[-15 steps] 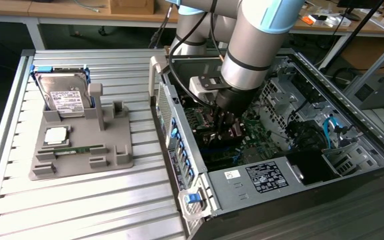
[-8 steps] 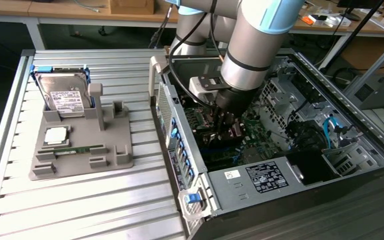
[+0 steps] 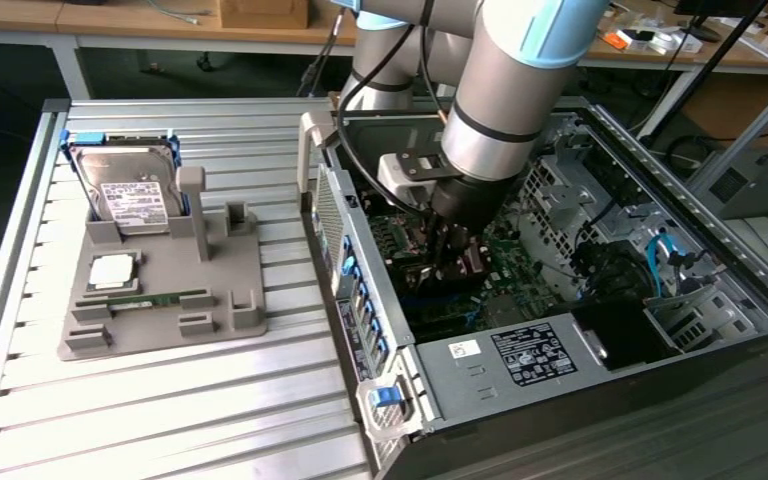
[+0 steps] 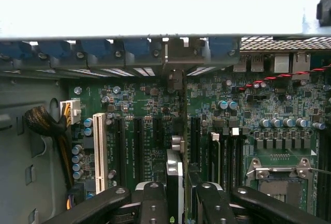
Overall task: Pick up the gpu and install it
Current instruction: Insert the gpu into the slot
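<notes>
Slatted metal tabletop (image 3: 157, 400) carries a grey holder tray (image 3: 157, 300) with a hard drive (image 3: 128, 190) standing in it – its white label unreadable – and a green memory stick (image 3: 144, 298) lying flat. Beside it the open computer case (image 3: 558, 370) bears a white sticker too small to read. Inside, between the case walls, the gripper (image 4: 182, 193) pinches the gpu (image 4: 184, 131), seen edge-on and upright over the motherboard (image 4: 269, 110) slots – its lower edge hidden behind the fingers (image 4: 155, 203)
</notes>
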